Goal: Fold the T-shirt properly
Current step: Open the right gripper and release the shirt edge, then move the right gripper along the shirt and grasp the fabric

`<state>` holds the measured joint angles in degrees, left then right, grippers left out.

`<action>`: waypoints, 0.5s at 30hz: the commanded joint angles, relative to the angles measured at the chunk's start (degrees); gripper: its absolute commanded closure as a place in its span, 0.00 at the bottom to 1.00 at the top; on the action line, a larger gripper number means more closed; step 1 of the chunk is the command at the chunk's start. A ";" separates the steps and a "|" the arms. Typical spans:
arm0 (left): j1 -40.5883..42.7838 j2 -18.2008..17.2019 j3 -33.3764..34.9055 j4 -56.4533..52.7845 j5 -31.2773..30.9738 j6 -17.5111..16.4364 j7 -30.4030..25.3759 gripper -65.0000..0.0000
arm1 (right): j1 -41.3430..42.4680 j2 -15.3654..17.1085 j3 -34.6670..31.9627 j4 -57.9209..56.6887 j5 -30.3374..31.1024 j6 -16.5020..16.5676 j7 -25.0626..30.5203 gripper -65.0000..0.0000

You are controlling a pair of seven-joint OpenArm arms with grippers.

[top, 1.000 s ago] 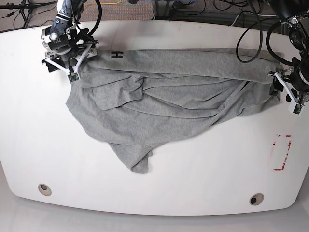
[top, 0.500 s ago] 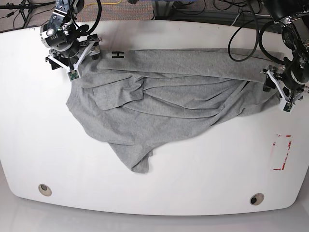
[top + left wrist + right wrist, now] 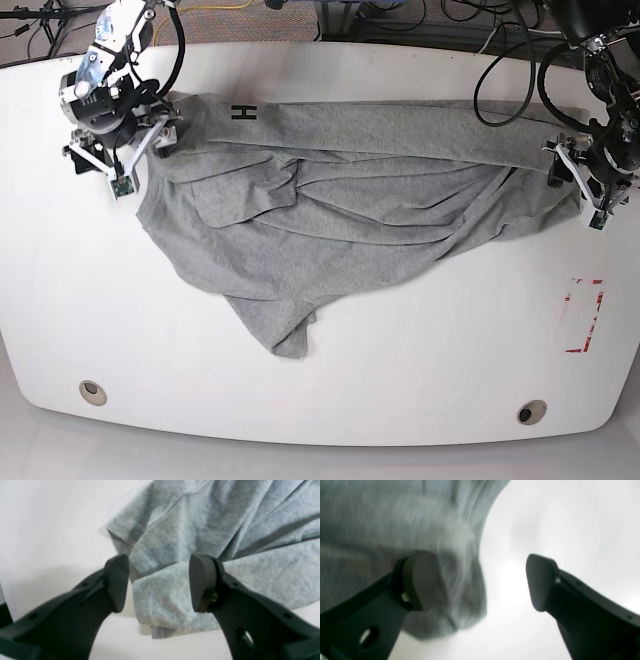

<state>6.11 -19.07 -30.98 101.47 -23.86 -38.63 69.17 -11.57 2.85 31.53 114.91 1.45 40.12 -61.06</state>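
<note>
The grey T-shirt (image 3: 350, 200) lies crumpled across the white table (image 3: 400, 380), with a black letter H (image 3: 241, 113) showing near its far left corner. At the shirt's left end my right gripper (image 3: 125, 150) is open. In the right wrist view the right gripper (image 3: 480, 582) straddles the blurred edge of the T-shirt (image 3: 382, 525), and one finger (image 3: 420, 580) sits over the cloth. At the shirt's right end my left gripper (image 3: 572, 172) is open. In the left wrist view the left gripper (image 3: 158, 583) is above a folded corner of the T-shirt (image 3: 200, 525), not pinching it.
A red-marked rectangle (image 3: 584, 315) is on the table at the right. Two round holes (image 3: 92, 391) (image 3: 531, 411) sit near the front edge. Cables hang behind the far edge.
My right gripper has shifted left along the shirt's far left corner. My left gripper has barely moved at the shirt's right end. Both stayed open.
</note>
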 commanded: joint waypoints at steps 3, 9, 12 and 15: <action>-0.53 -0.93 -0.36 0.90 -0.28 -0.01 -0.81 0.45 | 7.84 0.44 -0.10 -4.01 -0.18 -0.12 1.41 0.18; -0.53 -0.93 -0.36 0.90 -0.28 -0.01 -0.81 0.45 | 16.63 0.44 -0.45 -13.51 -4.75 -0.12 5.54 0.18; -0.53 -0.93 -0.36 0.90 -0.28 -0.01 -0.81 0.45 | 20.50 0.88 -0.63 -18.43 -7.21 -0.12 8.53 0.18; -0.53 -0.93 -0.45 0.90 -0.28 -0.01 -0.81 0.45 | 24.36 1.94 -0.63 -23.97 -8.53 -0.12 9.58 0.18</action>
<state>6.15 -19.07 -31.03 101.47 -23.79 -38.63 69.17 8.36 3.05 30.98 94.59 -6.35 39.94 -53.39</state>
